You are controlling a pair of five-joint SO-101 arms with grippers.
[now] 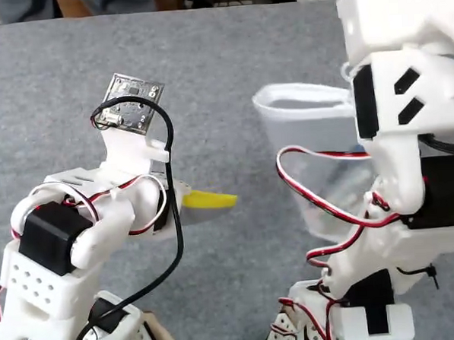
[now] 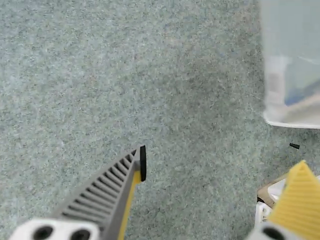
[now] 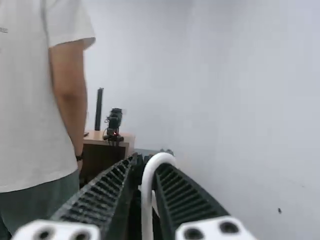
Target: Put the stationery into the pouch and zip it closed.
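Currently the left pincer (image 2: 222, 162) is spread wide: its ribbed grey finger (image 2: 131, 172) and its yellow finger (image 2: 300, 192) stand well apart, with nothing between them but bare surface. It holds nothing and touches nothing. In the high view its yellow tip points toward the pouch (image 1: 309, 135) with a gap between them. Right pincer (image 3: 148, 162): clenched, both ribbed fingers pressed onto a curved white band (image 3: 149, 175) that passes up between them; this reads as the white rim of the pouch. Pouch: translucent, white-rimmed, mouth open upward, on the right side of the worktop (image 1: 130, 61) and partly hidden by the right arm (image 1: 410, 168). In the left wrist view a bluish shape (image 2: 305, 95) shows through the pouch wall, too blurred to identify. The zip state cannot be judged. Left arm (image 1: 71, 239) sits low at the near left of the worktop. Surface: grey, felt-like covering, uniform across the worktop. A small black fleck (image 2: 294, 146) lies on it just beside the pouch's edge. Room, from the right wrist view: a plain pale wall (image 3: 240, 75) and a brown wooden desk (image 3: 107, 139) carrying small dark devices.
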